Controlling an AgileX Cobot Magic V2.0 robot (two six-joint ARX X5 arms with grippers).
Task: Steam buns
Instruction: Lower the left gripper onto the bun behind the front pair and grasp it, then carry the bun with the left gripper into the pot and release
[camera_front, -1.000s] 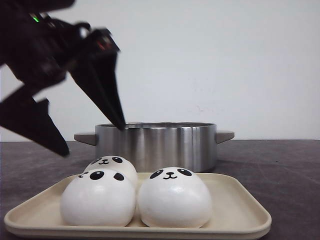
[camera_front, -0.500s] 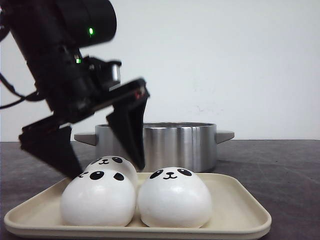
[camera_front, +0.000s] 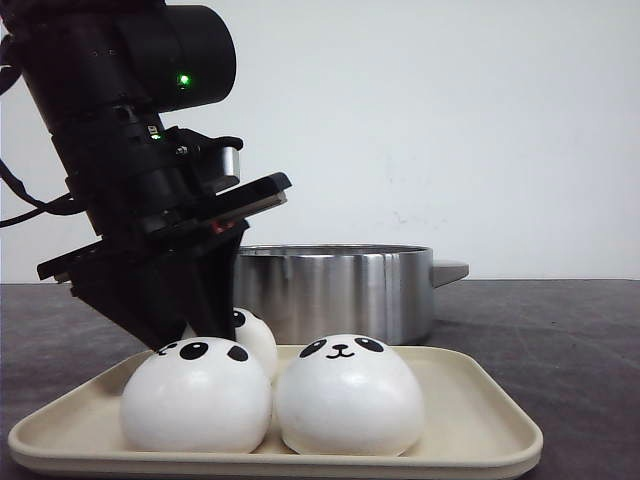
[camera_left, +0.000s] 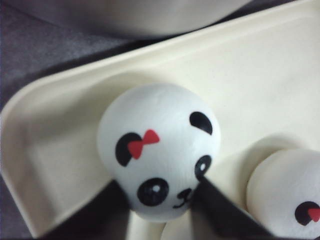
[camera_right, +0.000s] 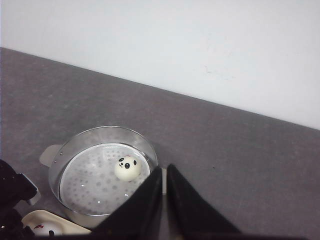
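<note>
Cream plastic forms the tray (camera_front: 480, 425) at the near edge of the tabletop (camera_front: 560, 330). Two panda-faced buns are seen side by side along the tray's near edge, touching: the left front bun (camera_front: 197, 395) and the right front bun (camera_front: 349, 395). Behind them, toward the tray's far left corner, a third bun (camera_left: 160, 150) with a small red bow on one ear is straddled by the left hand (camera_left: 161, 200); its dark fingers (camera_left: 220, 212) are spread apart and set against both sides of the bun, though a firm squeeze cannot be told. In the front view this bun is mostly covered by the black arm.

Beyond the tray's far edge a steel pot (camera_front: 340, 290) with side handles is set on the dark grey tabletop. Inside it, on a perforated steamer plate (camera_right: 90, 175), a fourth bun (camera_right: 127, 168) is resting. The right hand (camera_right: 164, 200) is held high, off to the right of the pot, its fingers pressed nearly together with nothing between them. A white wall (camera_front: 450, 120) is seen furthest back.
</note>
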